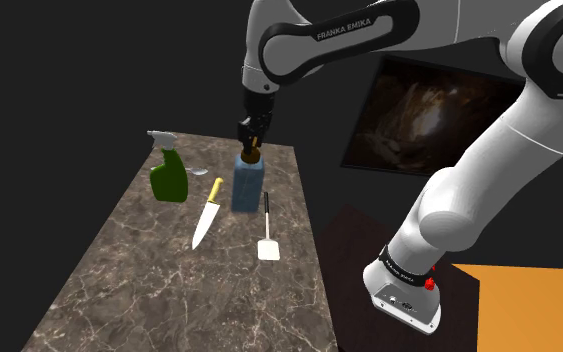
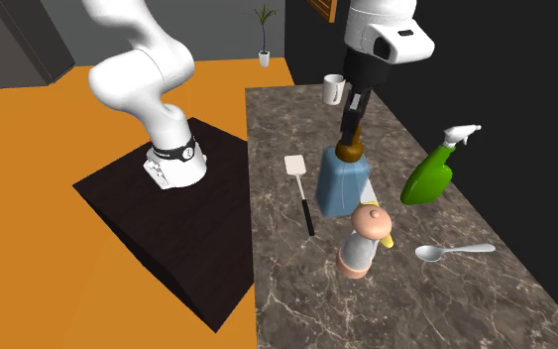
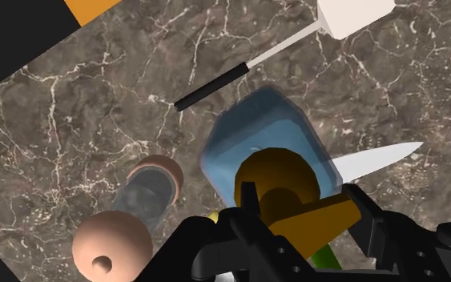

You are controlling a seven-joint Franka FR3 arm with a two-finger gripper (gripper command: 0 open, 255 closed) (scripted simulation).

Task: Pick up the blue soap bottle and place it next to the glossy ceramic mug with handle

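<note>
- I see the gripper (image 1: 253, 138) down on top of the blue soap bottle (image 1: 247, 188), its two fingers drawn in narrowly on the brown pump head, one on each side
- The bottle stands upright on the marble counter (image 1: 159, 290), with a knife (image 1: 207, 215) on one side and a white spatula (image 1: 267, 238) on the other
- The white mug (image 2: 334, 89) sits toward the counter's end, well apart from the bottle
- A green spray bottle (image 2: 430, 178), a spoon (image 2: 453, 252) and a pinkish shaker (image 2: 368, 241) lie near the bottle
</note>
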